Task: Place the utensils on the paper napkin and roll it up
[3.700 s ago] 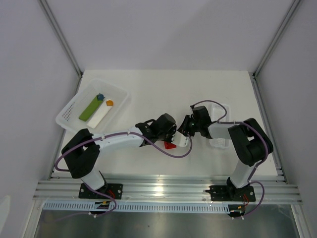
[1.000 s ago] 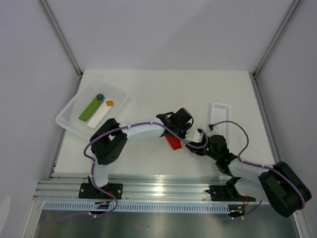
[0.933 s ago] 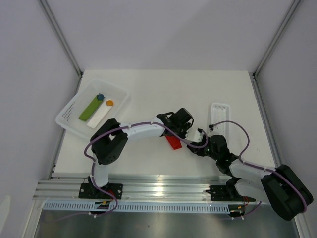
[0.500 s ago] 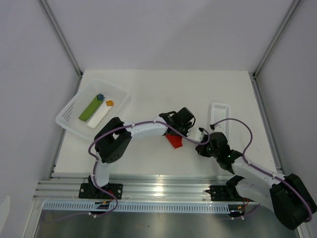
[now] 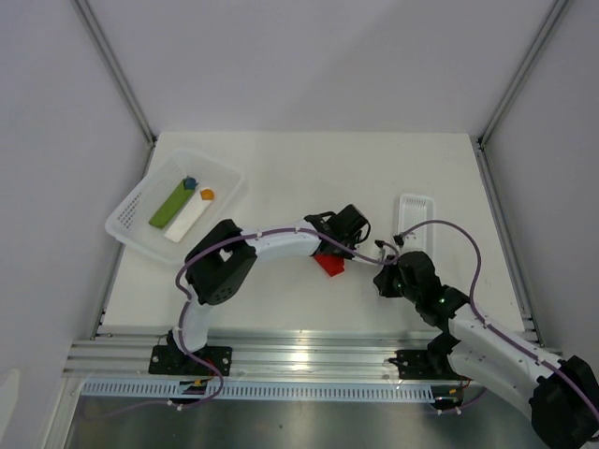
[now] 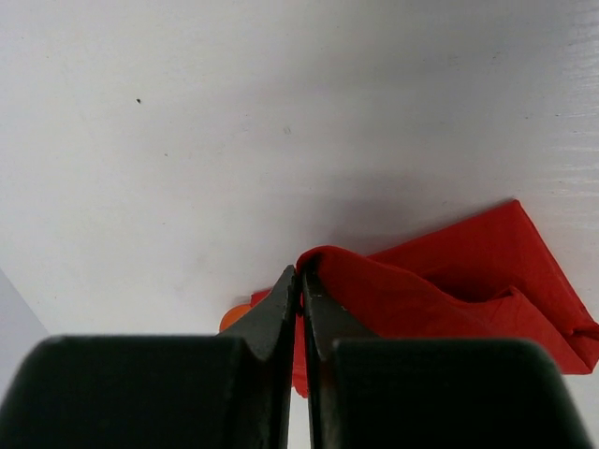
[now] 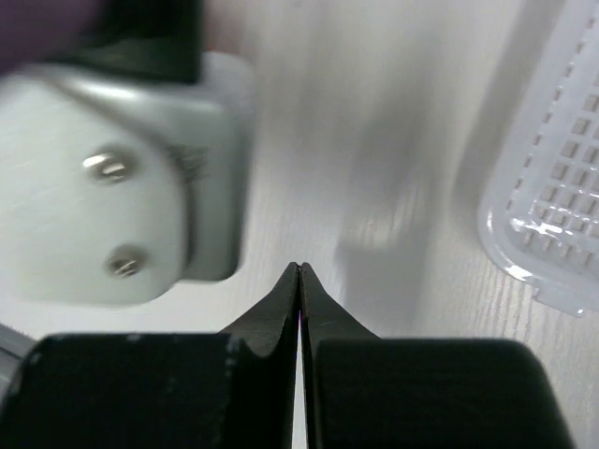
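Observation:
The paper napkin [image 5: 329, 265] is a crumpled, partly folded red piece in the middle of the table. In the left wrist view its raised fold [image 6: 412, 290] meets my fingertips. My left gripper [image 5: 333, 249] [image 6: 301, 269] is shut, pinching the fold's edge. An orange-red utensil tip [image 6: 234, 318] peeks out from under the napkin; the rest of the utensils are hidden. My right gripper [image 5: 386, 269] [image 7: 299, 267] is shut and empty, just above the table to the right of the napkin.
A clear bin [image 5: 126, 220] at the back left holds a green and a white rolled napkin, with blue and orange utensil ends sticking out. A white perforated tray [image 5: 415, 217] [image 7: 552, 206] lies right of centre. The left arm's grey housing [image 7: 122, 178] is close ahead of the right gripper.
The right arm has pulled back toward the near right, away from the napkin. The left gripper stays at the napkin, which now looks more bunched up.

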Controlling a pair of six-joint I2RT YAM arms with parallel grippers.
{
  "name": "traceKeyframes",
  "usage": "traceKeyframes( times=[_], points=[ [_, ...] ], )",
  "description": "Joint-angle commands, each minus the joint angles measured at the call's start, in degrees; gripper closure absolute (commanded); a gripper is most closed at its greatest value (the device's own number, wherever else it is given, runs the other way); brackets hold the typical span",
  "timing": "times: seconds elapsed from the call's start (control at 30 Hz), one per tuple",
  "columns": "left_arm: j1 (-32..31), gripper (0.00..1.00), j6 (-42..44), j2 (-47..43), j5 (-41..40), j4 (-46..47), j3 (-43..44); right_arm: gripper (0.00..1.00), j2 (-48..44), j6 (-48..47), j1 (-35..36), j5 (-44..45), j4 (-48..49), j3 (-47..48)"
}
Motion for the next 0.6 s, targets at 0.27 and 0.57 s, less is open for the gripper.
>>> traceKeyframes(
  times=[0.27,0.57],
  points=[
    [-0.26,0.93,-1.15,1.64,-0.59,-0.32,2.81,1.0,-1.63,-6.56,9.63,-6.55,6.08,0.66],
    [-0.26,0.93,-1.41,1.82,-0.5,-0.49,3.16,1.0,5.3,-12.53,13.5,-8.42,23.66,1.0]
  ],
)
